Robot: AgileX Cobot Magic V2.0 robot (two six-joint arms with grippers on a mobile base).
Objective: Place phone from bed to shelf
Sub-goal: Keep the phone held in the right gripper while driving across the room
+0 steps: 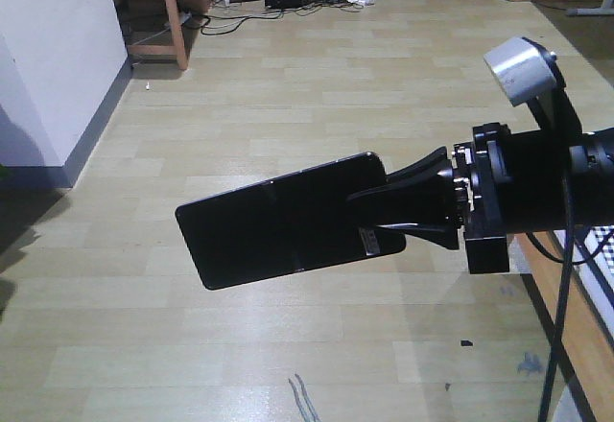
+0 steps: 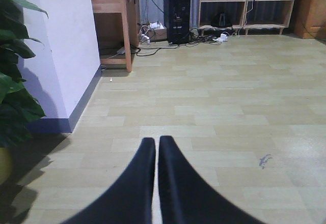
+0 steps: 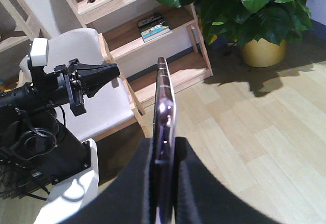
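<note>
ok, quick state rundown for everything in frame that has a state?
Glossy black slab phone: clamped at one end, held in the air, on edge.
Black right tool: shut on the phone.
Black left tool: shut, nothing in it.
Pale wooden shelf: open compartments, phone not on it yet.

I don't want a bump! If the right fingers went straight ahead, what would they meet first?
Probably the wooden shelf, near the books; the phone sticking out of the right fingers would touch first. Depth is hard to judge.
</note>
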